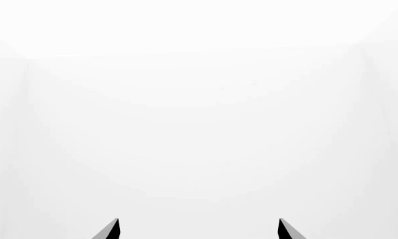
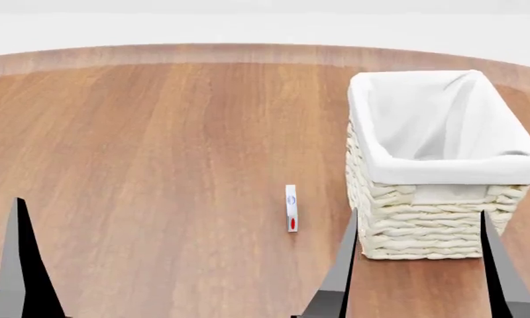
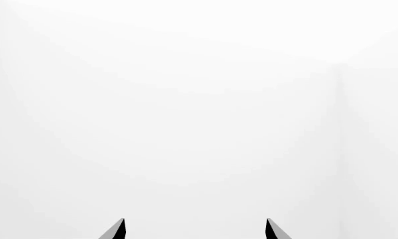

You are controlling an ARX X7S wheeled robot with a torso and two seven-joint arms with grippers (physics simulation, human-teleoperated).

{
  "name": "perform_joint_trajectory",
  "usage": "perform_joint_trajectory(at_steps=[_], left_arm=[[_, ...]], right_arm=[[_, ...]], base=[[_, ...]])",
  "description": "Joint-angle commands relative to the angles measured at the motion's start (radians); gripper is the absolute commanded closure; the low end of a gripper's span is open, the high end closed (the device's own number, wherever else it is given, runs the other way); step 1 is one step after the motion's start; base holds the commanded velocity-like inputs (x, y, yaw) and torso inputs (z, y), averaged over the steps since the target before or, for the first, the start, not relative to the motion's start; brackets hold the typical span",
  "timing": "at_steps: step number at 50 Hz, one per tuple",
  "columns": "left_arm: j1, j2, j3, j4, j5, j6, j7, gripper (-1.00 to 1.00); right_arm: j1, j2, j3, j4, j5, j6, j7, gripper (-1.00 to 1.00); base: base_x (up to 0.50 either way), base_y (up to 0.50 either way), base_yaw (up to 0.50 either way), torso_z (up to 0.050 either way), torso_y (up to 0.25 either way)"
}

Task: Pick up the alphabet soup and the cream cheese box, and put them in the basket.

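Two grippers, left (image 1: 199,230) and right (image 3: 195,230), hold jaws spread, empty — cream cheese box (image 2: 291,208) stands on the bench (image 2: 159,146) just beside the basket (image 2: 428,228).

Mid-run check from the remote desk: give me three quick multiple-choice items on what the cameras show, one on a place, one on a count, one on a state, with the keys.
1. Where is the cream cheese box relative to the basket in the head view?
A. Inside it
B. On the wooden table, to its left
C. Behind it

2. How many cans are visible?
A. None
B. One
C. Two

3. What is the right end effector doing?
A. Gripping the box
B. Open, holding nothing
C. Reaching inside the basket

Answers: 1 B, the box stands apart from the wicker wall. 2 A, no can in any view. 3 B, its fingers are spread with nothing between.
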Motion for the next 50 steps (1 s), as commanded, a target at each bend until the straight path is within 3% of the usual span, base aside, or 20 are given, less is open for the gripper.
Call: perform_joint_trajectory(at_steps=[1,50], left_arm=[[0.000,-0.003,0.006,-0.011,0.011,0.010,-0.009,-1.00],[0.011,-0.027,0.012,-0.019,-0.010,0.026,-0.028,-1.00]], right_arm=[[0.004,0.005,0.002,0.003,0.007,0.000,0.005,-1.00],[0.008,0.021,-0.025,-0.005,0.009,0.014,0.024,-1.00]], base=[[0.20,0.00,0.00,0.000,0.000],[0.20,0.00,0.00,0.000,0.000]])
